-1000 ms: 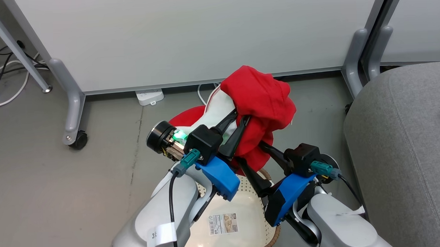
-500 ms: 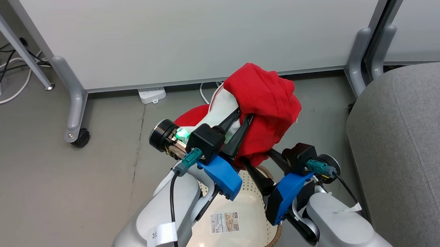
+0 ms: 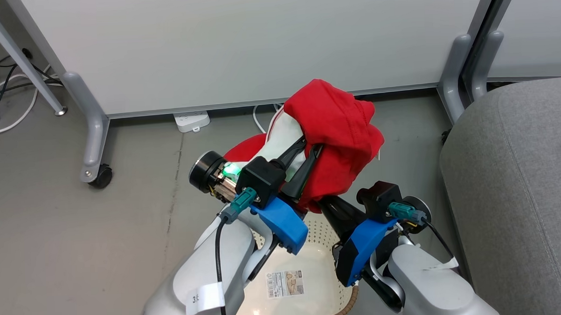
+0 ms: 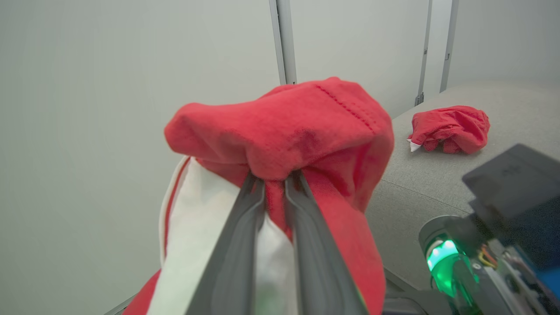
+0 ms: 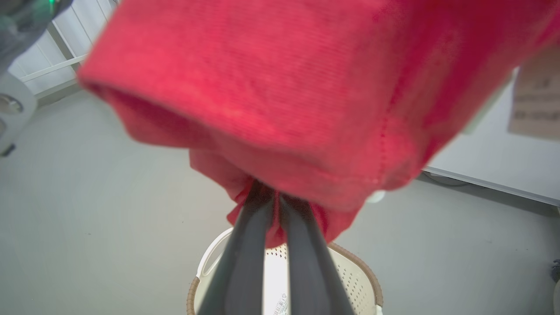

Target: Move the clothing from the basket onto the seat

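Head view showed the left gripper and right gripper each pinching the clothing, held above the basket; the seat lay to the robot's right, nearer the right gripper (a second garment rested there).

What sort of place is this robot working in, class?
Probably a lab or office test area dressed as a home: wheeled partition panels, a power strip with loose cables on grey floor, plus a sofa and laundry basket.
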`<state>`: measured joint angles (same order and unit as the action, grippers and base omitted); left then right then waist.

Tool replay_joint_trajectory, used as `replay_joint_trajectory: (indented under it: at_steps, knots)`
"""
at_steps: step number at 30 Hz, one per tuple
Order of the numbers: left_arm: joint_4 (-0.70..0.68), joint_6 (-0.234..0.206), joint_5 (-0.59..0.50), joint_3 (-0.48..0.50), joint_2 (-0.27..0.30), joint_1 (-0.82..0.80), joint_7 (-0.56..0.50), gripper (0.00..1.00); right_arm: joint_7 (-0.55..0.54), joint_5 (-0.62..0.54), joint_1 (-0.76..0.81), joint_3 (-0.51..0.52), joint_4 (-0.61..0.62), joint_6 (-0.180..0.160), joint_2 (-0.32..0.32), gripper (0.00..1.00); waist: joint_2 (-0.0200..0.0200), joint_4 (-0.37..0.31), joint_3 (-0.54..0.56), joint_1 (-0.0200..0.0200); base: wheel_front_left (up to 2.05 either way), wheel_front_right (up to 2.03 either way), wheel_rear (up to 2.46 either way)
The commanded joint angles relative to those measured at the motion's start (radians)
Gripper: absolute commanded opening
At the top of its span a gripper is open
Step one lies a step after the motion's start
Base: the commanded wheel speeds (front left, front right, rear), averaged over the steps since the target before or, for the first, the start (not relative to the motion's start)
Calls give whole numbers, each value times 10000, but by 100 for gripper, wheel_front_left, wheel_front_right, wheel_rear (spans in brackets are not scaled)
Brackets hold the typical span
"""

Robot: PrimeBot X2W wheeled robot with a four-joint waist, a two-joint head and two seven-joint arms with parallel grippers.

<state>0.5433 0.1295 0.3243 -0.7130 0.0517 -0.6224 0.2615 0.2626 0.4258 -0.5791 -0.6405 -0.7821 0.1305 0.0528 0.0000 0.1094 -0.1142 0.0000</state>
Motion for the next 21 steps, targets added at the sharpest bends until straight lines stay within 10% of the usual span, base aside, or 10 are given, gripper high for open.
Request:
replay_joint_trajectory:
  at_steps: [1,8,10,21]
  knots:
    - [-11,12,-65,70,-20,-173,54,0,34,90,-90,-21,27,4,-31,0,0,-8,-3,0,0,0,0]
    - [1,13,-106,102,-21,-171,54,0,34,123,-71,-58,70,4,-34,0,0,-19,-13,0,0,0,0]
    - [-20,-60,-183,147,-19,-200,54,100,34,130,-69,-70,83,4,-33,0,0,-25,-22,0,0,0,0]
    - [-155,-122,-440,362,-15,-181,53,100,35,119,-88,-63,120,4,-34,0,0,-47,-138,0,0,0,0]
